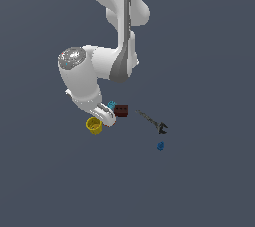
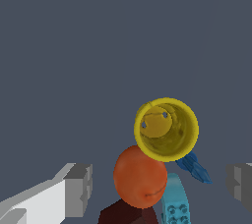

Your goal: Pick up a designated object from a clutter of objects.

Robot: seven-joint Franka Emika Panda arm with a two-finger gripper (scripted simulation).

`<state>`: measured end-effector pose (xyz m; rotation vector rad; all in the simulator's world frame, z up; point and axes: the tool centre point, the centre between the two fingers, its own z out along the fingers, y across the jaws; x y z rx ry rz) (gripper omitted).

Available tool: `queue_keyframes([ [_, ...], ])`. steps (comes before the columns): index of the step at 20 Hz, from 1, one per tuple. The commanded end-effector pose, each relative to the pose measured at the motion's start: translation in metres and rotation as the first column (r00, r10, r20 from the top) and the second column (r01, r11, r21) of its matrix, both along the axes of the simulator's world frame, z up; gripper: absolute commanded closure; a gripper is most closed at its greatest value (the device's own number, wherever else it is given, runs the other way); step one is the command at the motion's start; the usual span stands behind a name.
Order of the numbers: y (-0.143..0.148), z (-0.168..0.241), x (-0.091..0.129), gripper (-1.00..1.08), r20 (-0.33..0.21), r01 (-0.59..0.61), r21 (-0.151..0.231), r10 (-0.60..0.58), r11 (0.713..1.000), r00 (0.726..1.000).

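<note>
Currently the cup (image 2: 166, 128) stands upright on the surface (image 2: 98, 46), mouth up, hollow open to the wrist camera; being round, it has no long axis to align to. In the wrist view it sits ahead of the line between the two fingers (image 2: 78, 189), nearer the middle than either finger, so the claw (image 2: 160, 188) is judged to need a short advance before closing. Claw is spread wide, holding nothing.

Ball (image 2: 141, 176) touches or nearly touches the cup rim on the claw side, directly between the fingers; risk of pinching it instead. Light-blue piece (image 2: 176, 203) lies just beside the ball; a darker blue sliver (image 2: 194, 168) pokes out by the cup. Box (image 2: 123, 214) is cut off at the frame edge.

Exterior view: arm hides the ball. Wrench (image 1: 154, 121) and small blue piece (image 1: 160, 146) lie well apart.
</note>
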<state>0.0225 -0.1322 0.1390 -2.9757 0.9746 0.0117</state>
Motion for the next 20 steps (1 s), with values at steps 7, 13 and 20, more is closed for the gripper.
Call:
queue_keyframes([
  [7, -0.024, -0.040, -0.004, -0.92, 0.004, 0.119, -0.011, -0.119, 0.993, 0.993],
  [13, -0.025, -0.043, -0.005, -0.92, 0.002, 0.123, -0.011, -0.122, 0.992, 0.992],
  [20, -0.025, -0.068, -0.006, -0.92, 0.003, 0.126, -0.012, -0.126, 0.992, 0.992],
])
